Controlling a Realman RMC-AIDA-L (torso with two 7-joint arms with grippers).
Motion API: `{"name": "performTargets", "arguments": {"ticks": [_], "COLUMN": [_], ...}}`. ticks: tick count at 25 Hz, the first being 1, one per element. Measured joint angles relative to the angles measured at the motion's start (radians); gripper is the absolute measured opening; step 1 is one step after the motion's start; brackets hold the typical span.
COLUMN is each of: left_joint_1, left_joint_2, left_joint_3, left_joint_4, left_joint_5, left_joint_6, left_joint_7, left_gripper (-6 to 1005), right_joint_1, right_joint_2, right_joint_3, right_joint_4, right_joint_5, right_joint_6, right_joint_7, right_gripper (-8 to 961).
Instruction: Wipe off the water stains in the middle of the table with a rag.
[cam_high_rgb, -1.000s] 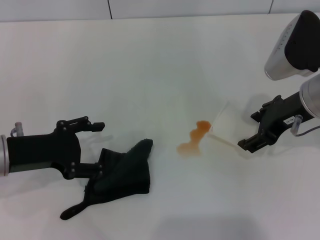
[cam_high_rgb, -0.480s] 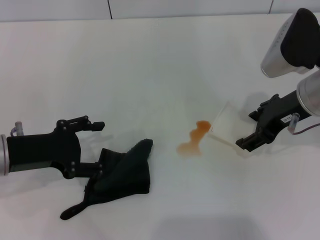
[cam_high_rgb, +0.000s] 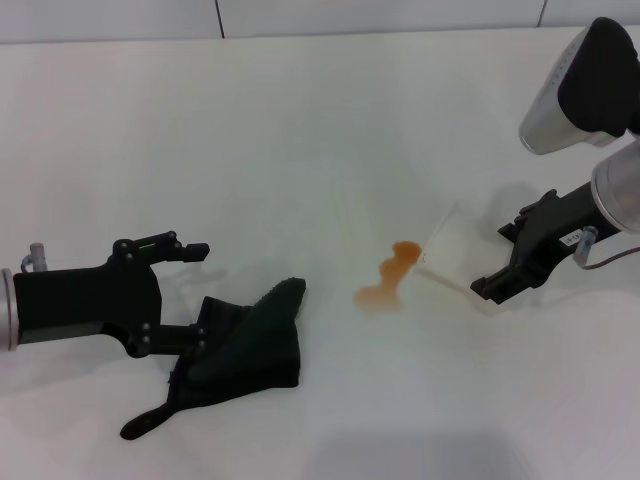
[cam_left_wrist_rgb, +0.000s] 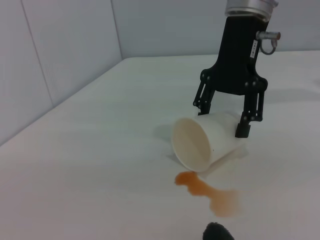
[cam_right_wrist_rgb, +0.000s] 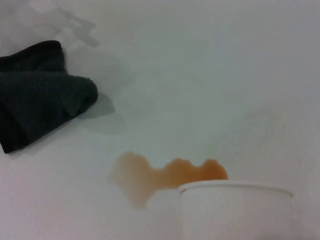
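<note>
The water stains (cam_high_rgb: 385, 280) are a thin wavy orange-brown puddle in the middle of the white table (cam_high_rgb: 300, 130); they also show in the wrist views (cam_left_wrist_rgb: 210, 192) (cam_right_wrist_rgb: 160, 175). A white paper cup (cam_high_rgb: 452, 250) lies tipped on its side, its mouth at the puddle's edge. My right gripper (cam_high_rgb: 503, 258) stands open with its fingers on either side of the cup's base end. The dark rag (cam_high_rgb: 245, 345) lies crumpled at the front left, its narrow tail toward the front edge. My left gripper (cam_high_rgb: 192, 293) is open beside it, with the lower finger above the cloth.
The right arm's grey upper link (cam_high_rgb: 585, 85) hangs over the back right corner. A wall runs along the table's far edge.
The right arm and gripper have shifted slightly left toward the cup. The cup, puddle, rag and left gripper have not moved.
</note>
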Motion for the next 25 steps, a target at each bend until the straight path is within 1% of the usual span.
{"name": "performTargets", "arguments": {"ticks": [15,20,25], "left_joint_1": [0.0,0.0,0.0], "left_joint_2": [0.0,0.0,0.0], "left_joint_3": [0.0,0.0,0.0], "left_joint_4": [0.0,0.0,0.0], "left_joint_5": [-0.002,-0.002,-0.001], "left_joint_6": [0.0,-0.001,-0.002], "left_joint_7": [0.0,0.0,0.0], "left_gripper": [841,840,839], "right_joint_1": [0.007,0.007,-0.004], "right_joint_2": [0.0,0.0,0.0], "right_joint_3": [-0.002,-0.001,0.007], "right_joint_4": [0.011,0.01,-0.028], "right_joint_5": [0.0,0.0,-0.001], "right_joint_6": [-0.006,-0.008,-0.009], "right_joint_7": [0.012,0.013,0.013], "right_gripper": [807,784,707]}}
